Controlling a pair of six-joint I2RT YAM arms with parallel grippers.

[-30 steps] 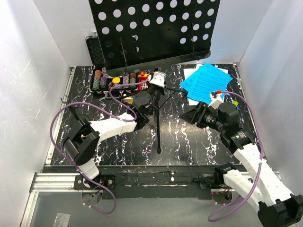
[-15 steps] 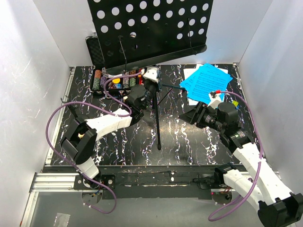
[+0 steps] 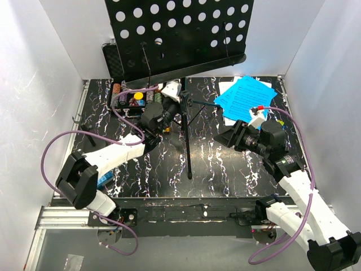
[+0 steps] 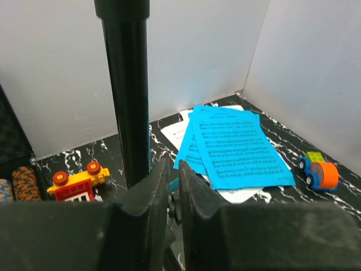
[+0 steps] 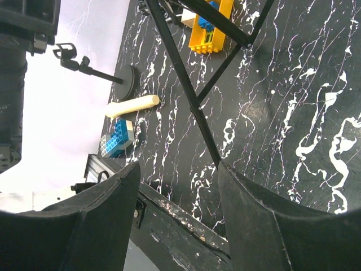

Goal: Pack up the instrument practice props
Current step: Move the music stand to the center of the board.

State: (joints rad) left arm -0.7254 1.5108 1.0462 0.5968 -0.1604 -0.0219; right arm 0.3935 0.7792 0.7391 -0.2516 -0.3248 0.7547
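The black music stand has its hole-punched desk (image 3: 180, 34) at the back, its pole (image 4: 128, 113) upright and a tripod leg (image 3: 188, 152) reaching toward me. My left gripper (image 3: 171, 113) (image 4: 174, 164) sits high up at the pole, shut on a thin black strut of the stand. Blue sheet-music pages (image 3: 245, 97) (image 4: 234, 149) lie at the back right. My right gripper (image 3: 223, 137) (image 5: 179, 169) hangs open above the table, near the leg's tip (image 5: 214, 155). The cream microphone (image 5: 132, 105) and small black mic stand (image 5: 96, 72) lie at the left.
The poker chip case (image 3: 127, 99) stands at the back left. Toy pieces are scattered about: a yellow-red one (image 4: 79, 182), an orange-wheeled car (image 4: 320, 172), a blue block (image 5: 117, 141) and a yellow block (image 5: 210, 25). White walls enclose both sides and the back.
My left gripper has shut high up at the stand's pole and its arm has swung left and back. The stand's desk has shifted left with it. The right arm has not moved.
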